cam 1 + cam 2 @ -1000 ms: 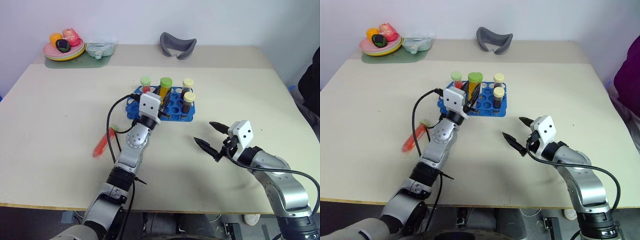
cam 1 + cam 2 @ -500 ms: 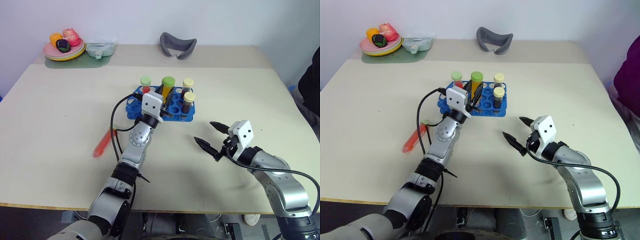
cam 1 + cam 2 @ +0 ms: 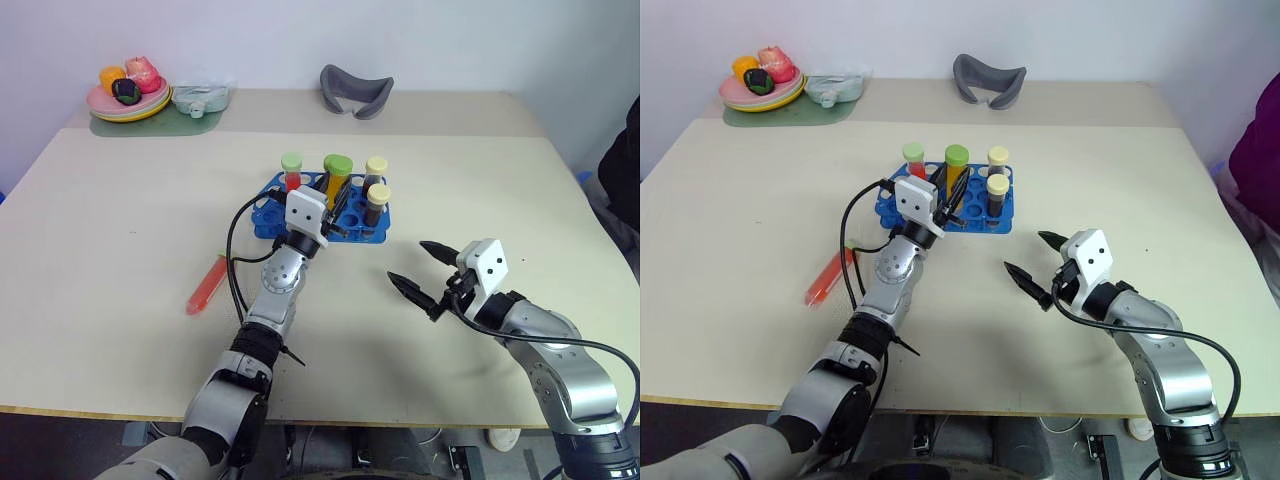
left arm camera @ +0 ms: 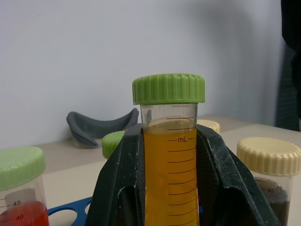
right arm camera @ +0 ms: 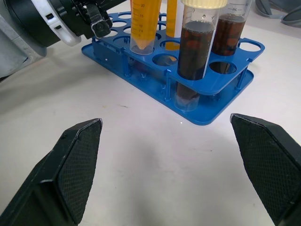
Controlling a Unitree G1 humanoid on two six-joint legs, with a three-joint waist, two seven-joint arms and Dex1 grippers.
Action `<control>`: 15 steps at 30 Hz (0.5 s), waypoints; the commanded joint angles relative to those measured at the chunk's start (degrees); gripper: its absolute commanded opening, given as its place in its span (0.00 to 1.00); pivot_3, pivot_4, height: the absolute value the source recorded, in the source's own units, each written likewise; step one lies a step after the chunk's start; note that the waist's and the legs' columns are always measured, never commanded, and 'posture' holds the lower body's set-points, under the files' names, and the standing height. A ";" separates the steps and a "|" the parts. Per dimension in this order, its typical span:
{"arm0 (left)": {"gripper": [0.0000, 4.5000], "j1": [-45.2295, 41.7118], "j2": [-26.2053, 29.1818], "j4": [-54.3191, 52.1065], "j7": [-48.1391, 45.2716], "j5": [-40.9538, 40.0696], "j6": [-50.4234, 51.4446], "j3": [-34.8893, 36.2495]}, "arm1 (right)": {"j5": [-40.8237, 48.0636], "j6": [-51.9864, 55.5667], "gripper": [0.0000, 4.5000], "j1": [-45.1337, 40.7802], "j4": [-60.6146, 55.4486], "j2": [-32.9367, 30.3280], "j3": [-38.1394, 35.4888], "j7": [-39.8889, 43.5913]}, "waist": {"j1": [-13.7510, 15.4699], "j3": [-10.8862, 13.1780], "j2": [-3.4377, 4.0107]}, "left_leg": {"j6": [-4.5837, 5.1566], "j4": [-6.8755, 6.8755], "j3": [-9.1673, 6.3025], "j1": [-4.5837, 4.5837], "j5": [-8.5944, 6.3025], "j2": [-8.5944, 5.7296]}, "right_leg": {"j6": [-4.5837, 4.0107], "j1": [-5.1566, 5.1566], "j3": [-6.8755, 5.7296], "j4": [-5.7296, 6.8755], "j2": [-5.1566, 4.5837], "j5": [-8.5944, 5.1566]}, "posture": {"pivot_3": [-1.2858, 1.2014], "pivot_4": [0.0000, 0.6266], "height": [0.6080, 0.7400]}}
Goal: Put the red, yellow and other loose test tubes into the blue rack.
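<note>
Since a second ago, left gripper (image 3: pixel 335 212) has held its clamped yellow tube (image 4: pixel 169 155), upright, at the blue rack (image 5: pixel 207 89). Right gripper (image 3: pixel 425 275) waits open. Red tube (image 3: pixel 206 287) lies at nine o'clock on the desk (image 3: pixel 120 250), nearer the left arm.

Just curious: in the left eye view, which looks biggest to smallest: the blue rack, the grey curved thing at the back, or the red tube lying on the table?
1. Blue rack.
2. Grey curved thing, though it lies farther off, so this is unsure.
3. Red tube.
</note>
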 commanded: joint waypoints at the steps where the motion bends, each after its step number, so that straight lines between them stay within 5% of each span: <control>1: 0.18 -0.94 0.13 1.48 -0.11 0.94 -2.70 0.42 | 0.77 -0.12 1.00 -0.56 -2.58 -0.03 -0.82 -0.20 | -0.01 0.00 0.00 | 0.00 0.00 0.00 0.00 0.00 0.00 | 0.00 0.00 0.00 0.00 0.00 0.00 | 0.52 0.24 0.96; 13: 0.18 -1.03 0.37 4.93 0.05 2.08 -6.47 0.37 | 0.85 0.38 1.00 -0.56 -3.13 0.08 -0.55 -0.28 | -0.06 0.00 0.00 | 0.00 0.00 0.01 0.00 0.00 0.00 | 0.00 -0.02 0.00 0.00 0.00 0.00 | 0.52 0.24 0.96; 15: 0.42 -1.01 0.22 4.82 0.26 1.74 -6.40 0.73 | 0.86 0.52 1.00 -0.53 -3.28 0.13 -0.50 -0.32 | -0.06 0.00 0.00 | 0.00 0.00 0.01 0.00 0.00 0.01 | 0.00 -0.02 0.00 0.00 0.00 0.00 | 0.52 0.24 0.96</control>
